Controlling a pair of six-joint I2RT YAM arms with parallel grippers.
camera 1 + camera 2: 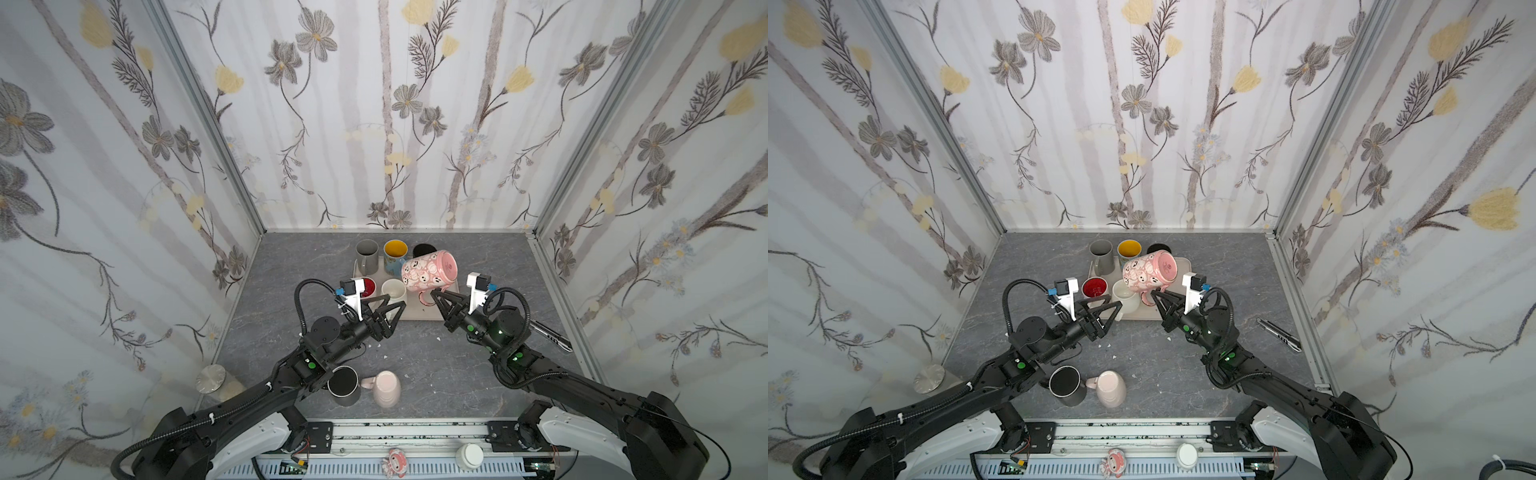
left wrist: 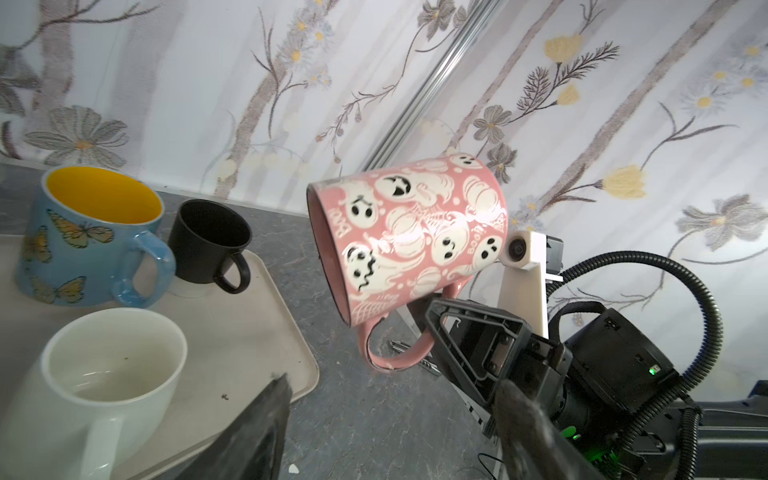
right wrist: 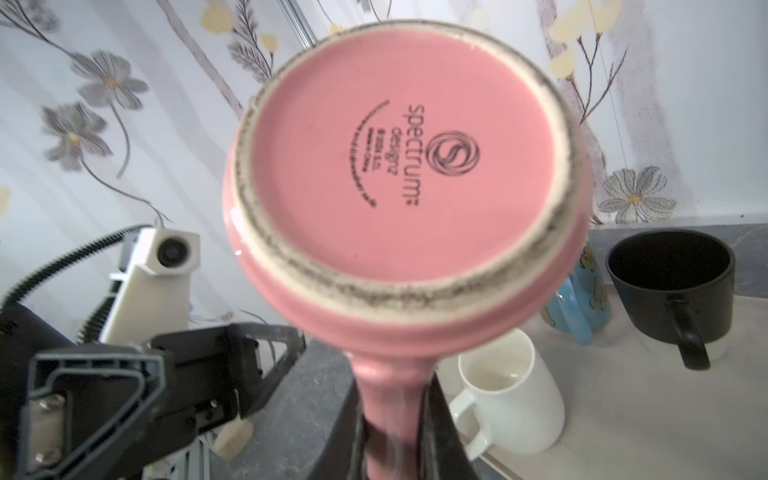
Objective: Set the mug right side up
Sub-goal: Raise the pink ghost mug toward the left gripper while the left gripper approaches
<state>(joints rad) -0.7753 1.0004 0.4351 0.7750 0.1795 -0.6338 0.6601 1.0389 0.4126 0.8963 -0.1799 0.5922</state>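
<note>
We see the pink mug (image 1: 428,272), patterned with white ghosts and pumpkins, hanging clear above the right side of the tray (image 1: 415,312). It is tipped on its side, mouth toward the left arm and base toward the right wrist camera. The right tool (image 1: 434,294) is clamped narrowly on its handle (image 3: 388,407), with the arm reaching in from the right. The left tool (image 1: 396,300) stands spread and empty beside the white mug (image 1: 394,289).

We count eight mugs:
- the held one;
- five on the tray: the white one, grey (image 1: 367,253), blue butterfly (image 1: 395,249), black (image 1: 424,250) and red (image 1: 368,287);
- two on the tabletop (image 1: 436,365) near the front, one dark (image 1: 343,384) and one pale pink (image 1: 386,388).
</note>
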